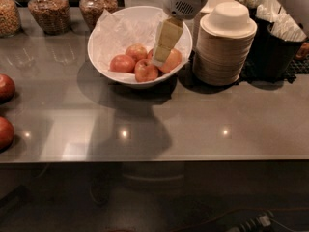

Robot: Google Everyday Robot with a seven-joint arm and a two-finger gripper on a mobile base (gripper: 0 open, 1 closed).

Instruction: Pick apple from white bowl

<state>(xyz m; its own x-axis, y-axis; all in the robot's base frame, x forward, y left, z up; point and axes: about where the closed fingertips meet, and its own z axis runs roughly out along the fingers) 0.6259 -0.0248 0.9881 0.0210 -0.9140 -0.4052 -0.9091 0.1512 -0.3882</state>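
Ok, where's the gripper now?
Upper centre of the camera view: the gripper is above the white bowl, over its right-hand apples, left of the stacked bowls.

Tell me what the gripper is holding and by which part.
Cannot be told. The gripper is above the white bowl, in front of the largest apple, with no grasp visible.

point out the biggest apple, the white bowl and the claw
apple (175,60), camera view, right side
white bowl (126,81), camera view, front outer wall
claw (160,59), camera view, tip, above the bowl by the apple
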